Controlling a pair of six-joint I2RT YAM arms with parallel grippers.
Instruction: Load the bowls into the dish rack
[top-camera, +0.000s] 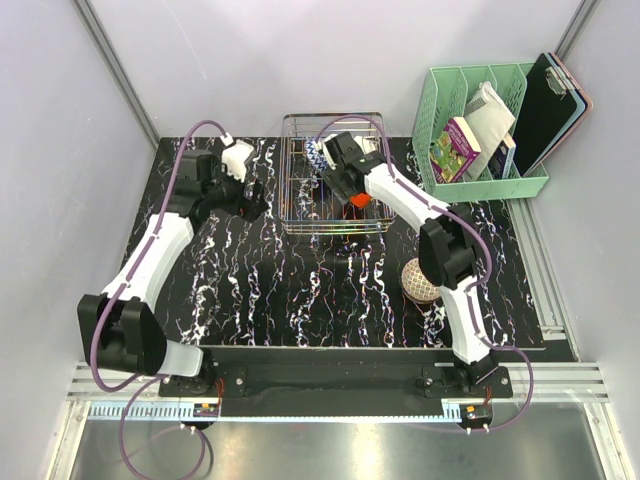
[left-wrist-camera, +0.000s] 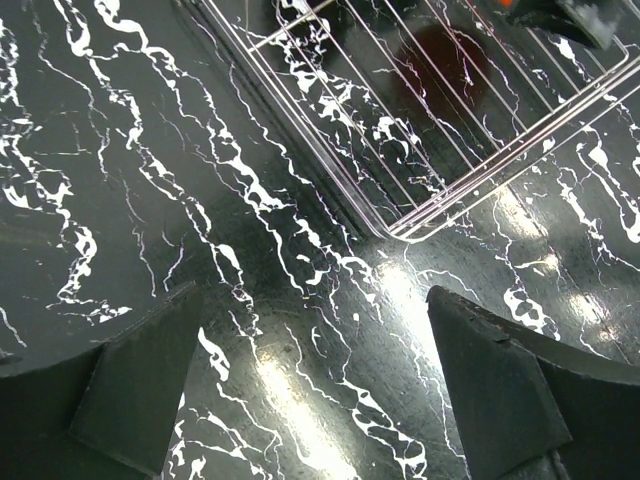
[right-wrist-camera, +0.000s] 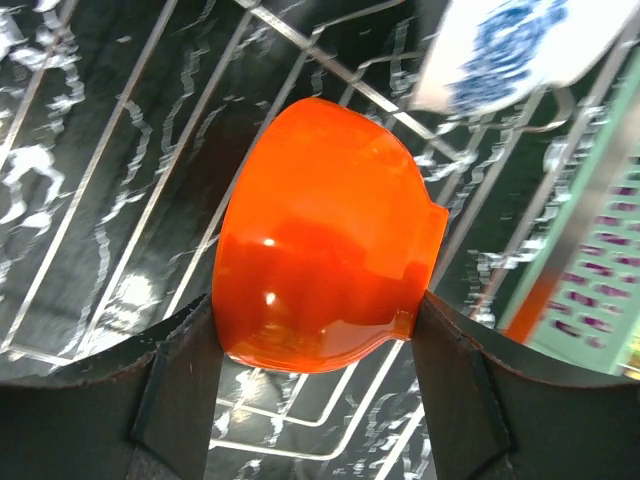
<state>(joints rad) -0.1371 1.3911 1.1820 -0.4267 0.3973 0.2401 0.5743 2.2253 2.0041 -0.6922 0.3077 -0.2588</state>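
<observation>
On the black, white-veined table (top-camera: 300, 290) the wire dish rack (top-camera: 296, 200) stands far-middle, the left gripper (left-wrist-camera: 315, 300) hangs spread wide and empty near its corner, and the right gripper (right-wrist-camera: 315, 305) clamps the orange-red bowl (right-wrist-camera: 320, 235), tipped off level, over the rack's wires near a blue-and-white bowl (right-wrist-camera: 530, 50).

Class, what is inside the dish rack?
A blue-and-white bowl sits in the dish rack; the right gripper holds an orange bowl over its wires. The right arm hides the rack's right part.
</observation>
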